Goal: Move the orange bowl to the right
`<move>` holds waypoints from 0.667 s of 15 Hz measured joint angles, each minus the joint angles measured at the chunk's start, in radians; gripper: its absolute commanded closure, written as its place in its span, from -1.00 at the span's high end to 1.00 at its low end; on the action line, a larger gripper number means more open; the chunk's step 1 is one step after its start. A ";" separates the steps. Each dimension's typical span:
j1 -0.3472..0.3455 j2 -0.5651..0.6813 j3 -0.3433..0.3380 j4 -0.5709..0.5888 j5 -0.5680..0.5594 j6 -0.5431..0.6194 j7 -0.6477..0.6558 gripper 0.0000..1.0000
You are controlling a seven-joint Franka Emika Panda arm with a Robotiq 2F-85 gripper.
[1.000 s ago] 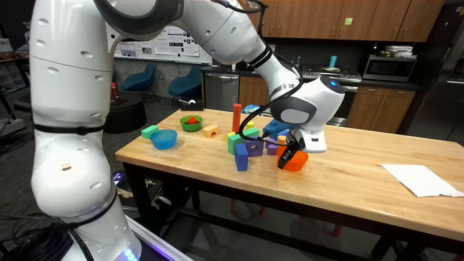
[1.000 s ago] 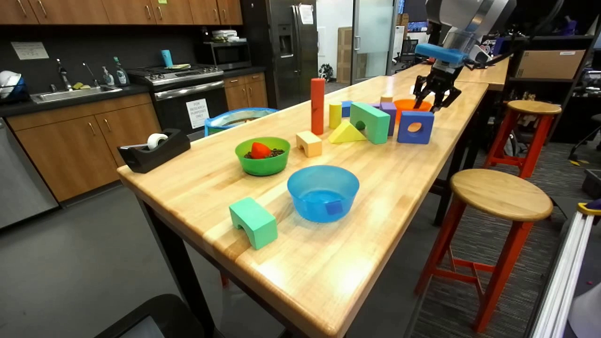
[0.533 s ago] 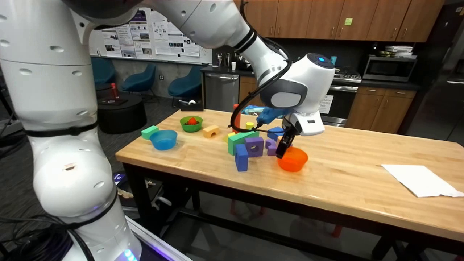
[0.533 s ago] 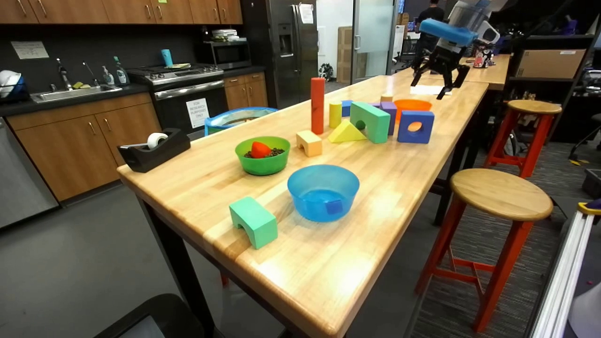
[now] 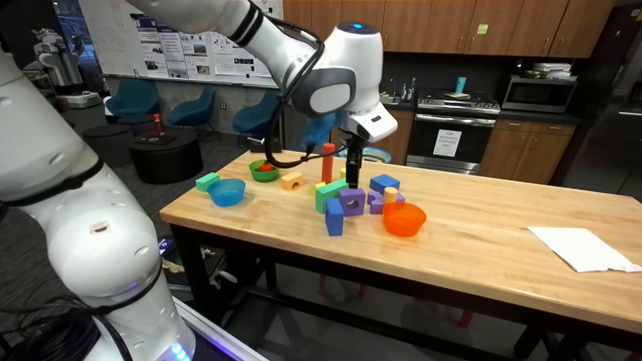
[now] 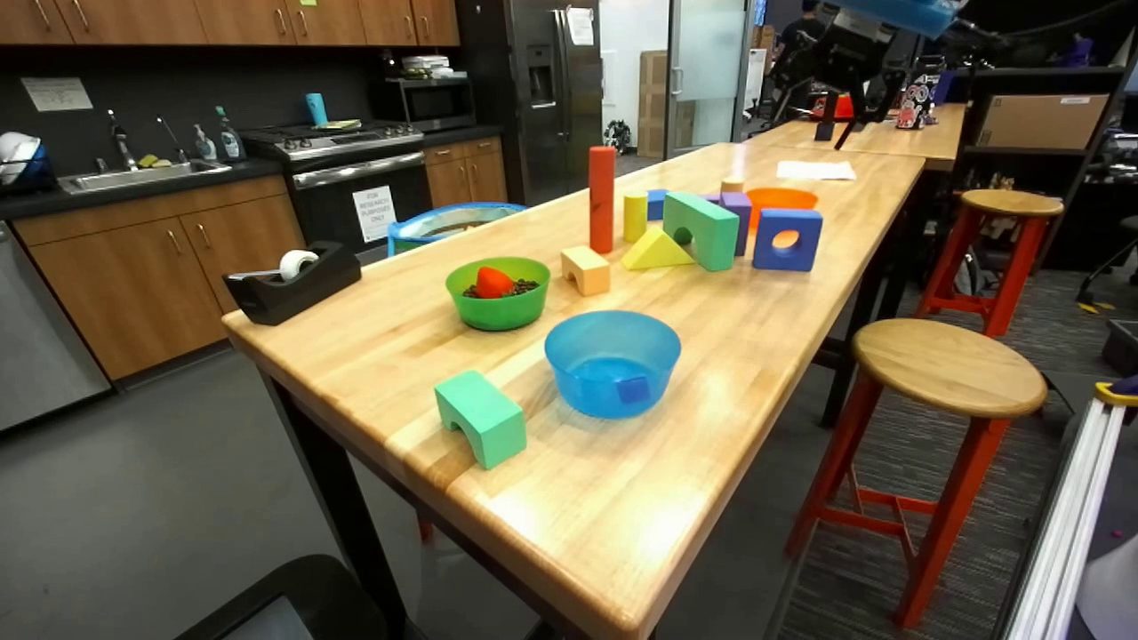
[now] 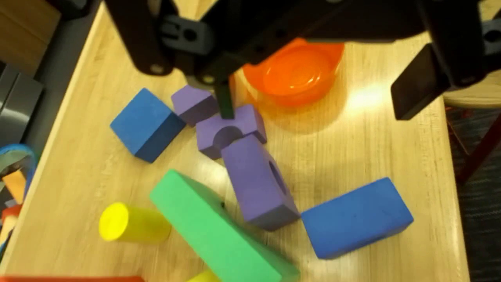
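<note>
Overall, with 12 o'clock at the top of each view, a wooden table (image 5: pixel 476 230) bears the work. On it, in an exterior view, a cluster of blocks (image 5: pixel 358 196) spreads from 9 to 11 o'clock of the task's thing. Above the cluster hangs the tool (image 7: pixel 316 111), its 2 fingers spread wide in the wrist view, with nothing held between them.

The orange bowl (image 5: pixel 404 220) rests upright on the table, at about 4 o'clock from the tool's tips in an exterior view and apart from them; in the wrist view it lies at 1 o'clock of the centre, partly masked by the tool's linkage. Handling (judged): apparently thin plastic, hence light, slightly springy at the wall, glossy enough to slip under a weak pinch, and unlikely to break. Best hold: the rim between 3 and 5 o'clock in an exterior view, away from the blocks, with 1 finger inside the wall and 1 outside.

Lettering: beyond the table, at 1 o'clock from the bowl, a printed sign (image 5: pixel 447 143) reads "FOR RESEARCH PURPOSES ONLY". Higher on nearly the same bearing, any writing on a yellow note (image 5: pixel 482 29) is too small to read. No brand can be made out on the bowl.
</note>
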 measured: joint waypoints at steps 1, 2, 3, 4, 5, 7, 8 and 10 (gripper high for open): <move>0.001 -0.047 0.032 -0.037 -0.025 0.012 0.000 1.00; 0.001 -0.092 0.065 -0.071 -0.048 0.024 0.002 1.00; 0.001 -0.133 0.098 -0.101 -0.067 0.033 0.003 1.00; 0.002 -0.172 0.131 -0.126 -0.083 0.037 0.002 1.00; 0.003 -0.207 0.162 -0.147 -0.098 0.038 0.002 1.00; 0.013 -0.265 0.217 -0.179 -0.120 0.038 0.000 1.00; 0.020 -0.286 0.241 -0.190 -0.129 0.037 -0.002 1.00; 0.038 -0.315 0.283 -0.203 -0.153 0.029 -0.010 1.00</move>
